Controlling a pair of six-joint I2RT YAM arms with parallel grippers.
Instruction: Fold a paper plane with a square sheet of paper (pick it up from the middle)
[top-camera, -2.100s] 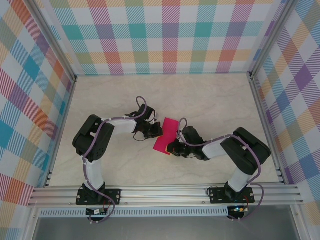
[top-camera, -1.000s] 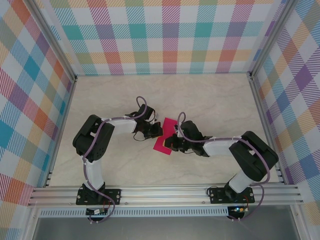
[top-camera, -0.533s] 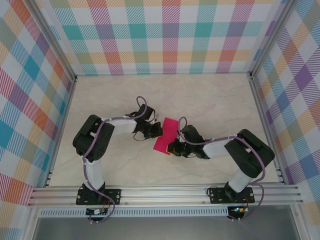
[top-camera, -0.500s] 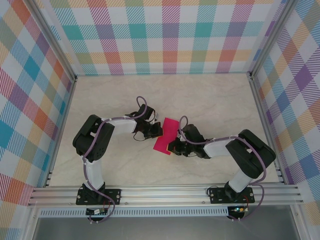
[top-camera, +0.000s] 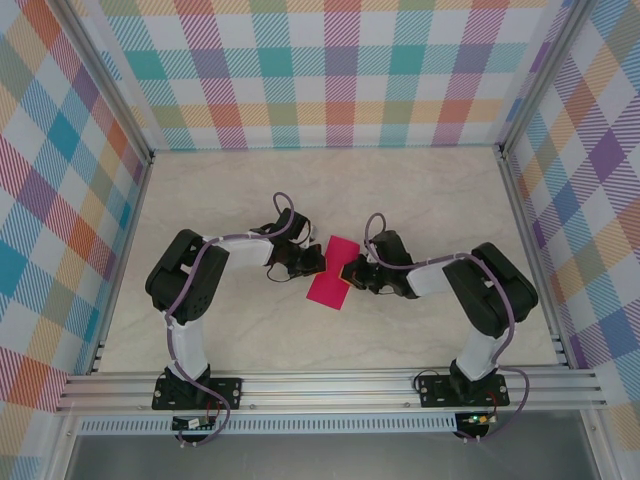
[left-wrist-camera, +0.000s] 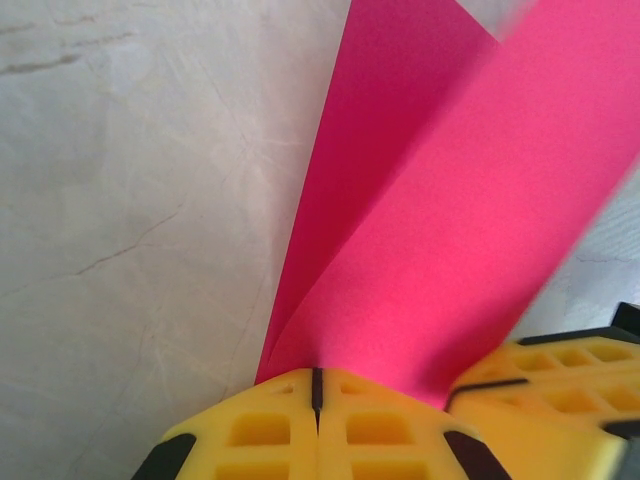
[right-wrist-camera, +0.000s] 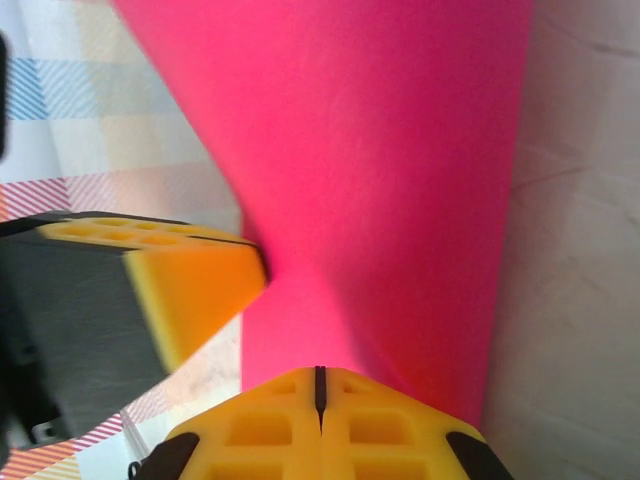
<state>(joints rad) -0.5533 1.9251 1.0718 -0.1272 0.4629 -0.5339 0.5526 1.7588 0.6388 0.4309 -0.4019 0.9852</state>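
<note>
The square sheet of paper (top-camera: 328, 285) is magenta-pink and lies folded on the marble table between both arms. In the left wrist view the sheet of paper (left-wrist-camera: 450, 200) shows two layers, the upper flap lifted off the lower one. My left gripper (top-camera: 318, 262) (left-wrist-camera: 316, 385) is shut, its tips resting on the sheet's left edge where the layers meet. My right gripper (top-camera: 347, 271) (right-wrist-camera: 320, 385) is shut too, its tips on the sheet of paper (right-wrist-camera: 380, 150) at the right edge. One finger (right-wrist-camera: 190, 290) of the left gripper sits close by.
Plaid walls (top-camera: 340, 70) enclose the table on three sides. An aluminium rail (top-camera: 330, 388) carrying both arm bases runs along the near edge. Bare marble tabletop (top-camera: 420, 190) lies beyond the sheet and to either side.
My right gripper has slid along the sheet's right edge from the near corner toward the middle, and its arm has swung. The left gripper has stayed in place.
</note>
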